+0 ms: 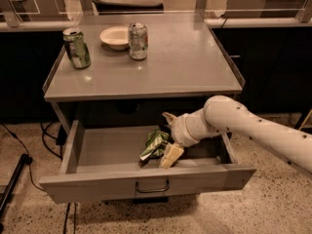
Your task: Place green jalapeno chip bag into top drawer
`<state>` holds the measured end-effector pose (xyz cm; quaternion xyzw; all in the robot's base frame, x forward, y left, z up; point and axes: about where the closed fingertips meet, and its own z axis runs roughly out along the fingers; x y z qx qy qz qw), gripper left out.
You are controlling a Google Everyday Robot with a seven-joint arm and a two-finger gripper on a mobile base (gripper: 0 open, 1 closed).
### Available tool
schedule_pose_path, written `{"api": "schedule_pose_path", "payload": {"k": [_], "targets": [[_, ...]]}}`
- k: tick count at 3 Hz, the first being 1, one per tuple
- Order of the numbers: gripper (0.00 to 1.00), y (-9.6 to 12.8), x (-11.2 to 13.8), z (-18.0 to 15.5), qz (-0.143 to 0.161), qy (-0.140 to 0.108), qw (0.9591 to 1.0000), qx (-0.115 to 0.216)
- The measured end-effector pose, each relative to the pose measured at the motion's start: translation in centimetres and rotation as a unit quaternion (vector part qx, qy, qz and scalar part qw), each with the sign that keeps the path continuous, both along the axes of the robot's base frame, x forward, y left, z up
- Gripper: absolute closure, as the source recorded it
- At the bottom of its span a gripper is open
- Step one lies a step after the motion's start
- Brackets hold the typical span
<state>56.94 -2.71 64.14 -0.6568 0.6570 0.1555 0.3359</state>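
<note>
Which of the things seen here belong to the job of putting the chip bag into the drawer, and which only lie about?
Belong to the job: green jalapeno chip bag, lying in the open top drawer; claw, open, inside the drawer close by the bag.
Only lying about: green can, silver can, white bowl, all on the table top.

Crinkled foil chip bag [155, 146] by gripper [169, 137] in matt metal drawer [87, 187].

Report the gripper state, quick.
Gripper: open, inside the top drawer, its fingers spread beside the green jalapeno chip bag, which lies on the drawer floor.
</note>
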Motion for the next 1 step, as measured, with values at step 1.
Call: {"api": "schedule_pose_path", "payload": {"k": [1], "targets": [[0.0, 0.0, 0.0, 0.0, 0.0, 0.0, 1.0, 0.0]]}}
